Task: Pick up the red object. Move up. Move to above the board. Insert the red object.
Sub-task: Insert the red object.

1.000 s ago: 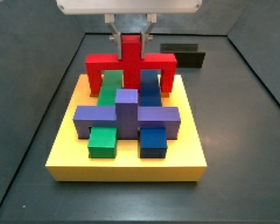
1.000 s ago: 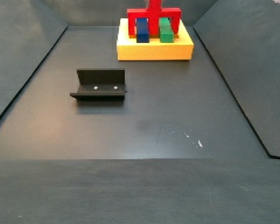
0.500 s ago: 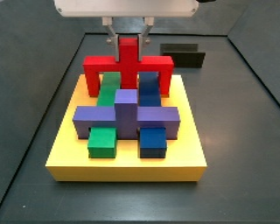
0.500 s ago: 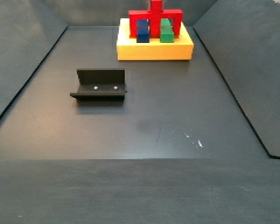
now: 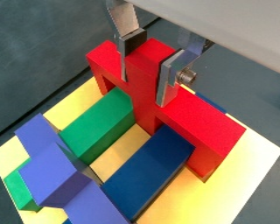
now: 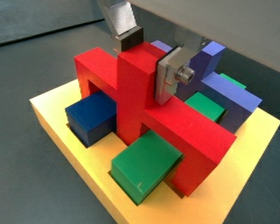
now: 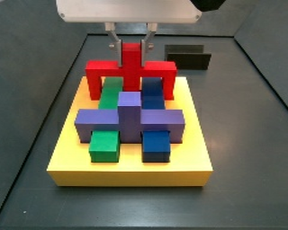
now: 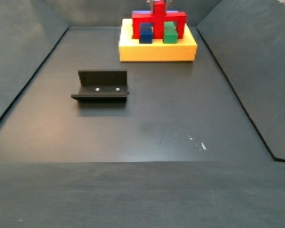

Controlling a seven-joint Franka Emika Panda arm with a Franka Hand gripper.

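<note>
The red object stands at the far end of the yellow board, its bar spanning a green block and a blue block. Its legs reach down to the board's surface in both wrist views. My gripper is directly above it, its silver fingers shut on the upright post. It also shows in a side view. In a side view the red object sits low on the board.
A purple cross-shaped block and small green and blue blocks fill the board's near half. The dark fixture stands on the grey floor, apart from the board. Dark walls enclose the floor.
The gripper has moved down with the red object. The bar now sits lower over the green and blue blocks.
</note>
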